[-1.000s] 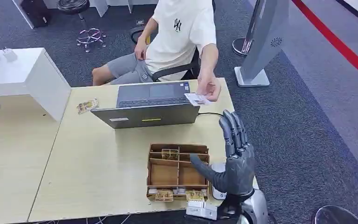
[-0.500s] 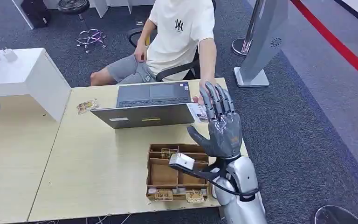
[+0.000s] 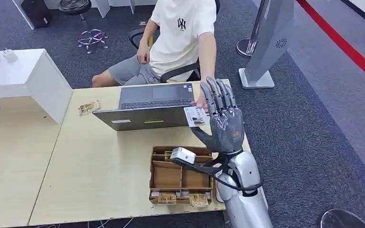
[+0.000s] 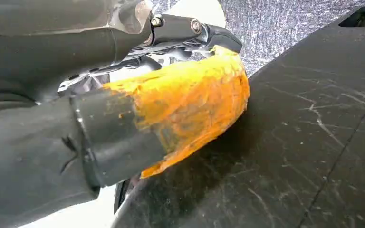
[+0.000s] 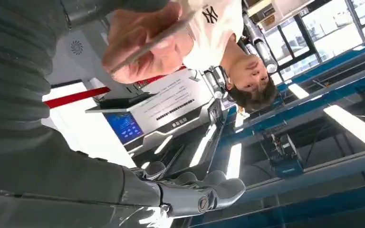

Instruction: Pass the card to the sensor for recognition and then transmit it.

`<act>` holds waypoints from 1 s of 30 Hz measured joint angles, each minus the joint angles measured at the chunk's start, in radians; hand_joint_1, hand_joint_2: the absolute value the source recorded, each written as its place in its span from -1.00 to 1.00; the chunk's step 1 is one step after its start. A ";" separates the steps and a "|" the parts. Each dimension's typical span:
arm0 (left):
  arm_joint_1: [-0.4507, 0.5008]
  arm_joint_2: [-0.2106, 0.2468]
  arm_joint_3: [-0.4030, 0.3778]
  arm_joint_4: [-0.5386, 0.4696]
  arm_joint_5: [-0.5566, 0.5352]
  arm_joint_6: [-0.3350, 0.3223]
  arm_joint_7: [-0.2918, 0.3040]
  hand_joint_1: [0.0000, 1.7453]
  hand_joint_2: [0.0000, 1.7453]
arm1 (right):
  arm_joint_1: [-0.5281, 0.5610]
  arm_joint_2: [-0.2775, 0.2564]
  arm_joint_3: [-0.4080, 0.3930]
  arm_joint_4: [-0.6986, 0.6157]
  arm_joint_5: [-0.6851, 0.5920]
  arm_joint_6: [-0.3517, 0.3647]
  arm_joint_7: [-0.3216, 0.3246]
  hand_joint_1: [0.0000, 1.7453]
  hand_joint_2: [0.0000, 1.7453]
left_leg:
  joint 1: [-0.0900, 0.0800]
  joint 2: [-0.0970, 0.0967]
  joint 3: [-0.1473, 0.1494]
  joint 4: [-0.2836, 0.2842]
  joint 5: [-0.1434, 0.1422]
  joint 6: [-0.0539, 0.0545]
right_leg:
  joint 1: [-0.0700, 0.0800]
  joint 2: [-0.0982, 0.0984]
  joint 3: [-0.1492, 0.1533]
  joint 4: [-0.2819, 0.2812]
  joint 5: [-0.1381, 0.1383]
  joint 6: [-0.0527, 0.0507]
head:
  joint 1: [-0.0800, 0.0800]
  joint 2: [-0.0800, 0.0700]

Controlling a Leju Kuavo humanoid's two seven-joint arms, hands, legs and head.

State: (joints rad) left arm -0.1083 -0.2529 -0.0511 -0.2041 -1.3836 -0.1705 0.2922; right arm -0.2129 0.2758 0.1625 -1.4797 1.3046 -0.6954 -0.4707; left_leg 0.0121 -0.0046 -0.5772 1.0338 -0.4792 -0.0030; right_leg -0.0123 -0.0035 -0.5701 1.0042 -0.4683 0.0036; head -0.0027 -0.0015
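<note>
Landmark: laptop [image 3: 152,105], open on the desk [image 3: 100,166]. Small card pack [image 3: 89,108] lies left of it. Wooden divider box [image 3: 181,174] sits nearer the robot than the laptop, w/ cards in its compartments. At the laptop's right corner a person's hand [image 3: 202,99] holds the card [image 3: 196,116]. Right hand [image 3: 223,121] is raised just right of the card, fingers straight & spread, holding nothing; card touching or not, can't tell. Left hand: fingers can't tell.

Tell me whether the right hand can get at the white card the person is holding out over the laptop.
Probably yes. The silver-armed right hand is raised with fingers spread, right beside the white printed card that the person's hand offers. Nothing stands between them; whether the fingers already touch it is unclear.
</note>
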 joint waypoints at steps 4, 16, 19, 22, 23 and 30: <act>0.000 0.000 0.000 0.000 -0.002 -0.003 -0.003 -1.00 -1.00 | -0.005 0.000 0.000 0.003 0.013 0.000 0.021 1.00 1.00 | 0.000 0.000 0.000 0.000 0.000 0.000 | 0.000 0.000 0.000 0.000 0.000 0.000 | 0.000 0.000; 0.000 -0.003 -0.001 0.000 -0.019 -0.003 -0.013 -1.00 -1.00 | -0.003 0.000 -0.008 0.003 0.008 0.000 0.018 1.00 1.00 | 0.000 0.000 0.000 0.000 0.000 0.000 | 0.000 0.000 0.000 0.000 0.000 0.000 | 0.000 0.000; 0.000 -0.004 -0.005 0.000 -0.023 -0.004 -0.018 -1.00 -1.00 | 0.003 0.000 -0.012 0.003 -0.001 0.000 0.010 1.00 1.00 | 0.000 0.000 0.000 0.000 0.000 0.000 | 0.000 0.000 0.000 0.000 0.000 0.000 | 0.000 0.000; 0.000 -0.004 -0.011 0.000 -0.026 -0.004 -0.019 -1.00 -1.00 | 0.007 0.000 -0.018 0.003 -0.002 0.000 0.005 1.00 1.00 | 0.000 0.000 0.000 0.000 0.000 0.000 | 0.000 0.000 0.000 0.000 0.000 0.000 | 0.000 0.000; 0.000 -0.004 -0.013 0.000 -0.026 -0.004 -0.019 -1.00 -1.00 | 0.008 0.000 -0.019 0.003 -0.002 0.000 0.000 1.00 1.00 | 0.000 0.000 0.000 0.000 0.000 0.000 | 0.000 0.000 0.000 0.000 0.000 0.000 | 0.000 0.000; 0.000 -0.004 -0.018 0.000 -0.029 -0.004 -0.021 -1.00 -1.00 | 0.012 0.000 -0.021 0.002 -0.004 0.000 -0.005 1.00 1.00 | 0.000 0.000 0.000 0.000 0.000 0.000 | 0.000 0.000 0.000 0.000 0.000 0.000 | 0.000 0.000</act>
State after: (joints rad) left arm -0.1078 -0.2567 -0.0687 -0.2041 -1.4130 -0.1743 0.2712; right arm -0.2010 0.2758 0.1415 -1.4775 1.3008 -0.6954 -0.4757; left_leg 0.0121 -0.0045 -0.5772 1.0339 -0.4792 -0.0030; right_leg -0.0124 -0.0034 -0.5704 1.0042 -0.4682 0.0036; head -0.0027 -0.0015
